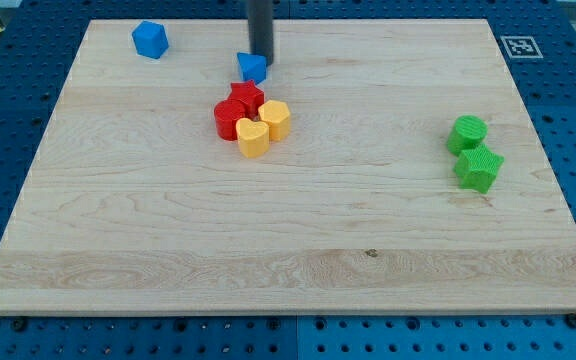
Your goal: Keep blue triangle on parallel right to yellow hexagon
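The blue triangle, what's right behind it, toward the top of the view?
My tip stands directly behind the blue triangle, apparently touching it. The rod's end hides the triangle's far edge, so contact is uncertain.

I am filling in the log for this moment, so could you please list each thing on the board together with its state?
my tip: down at the board, touching the blue triangle's top edge.
blue triangle: just above the red star, not level with the hexagon.
yellow hexagon: pressed against the yellow heart.
yellow heart: at the cluster's bottom.
red star: in the cluster.
red cylinder: in the cluster.
blue block: alone, top left.
green cylinder: touching the green star.
green star: at the view's right.
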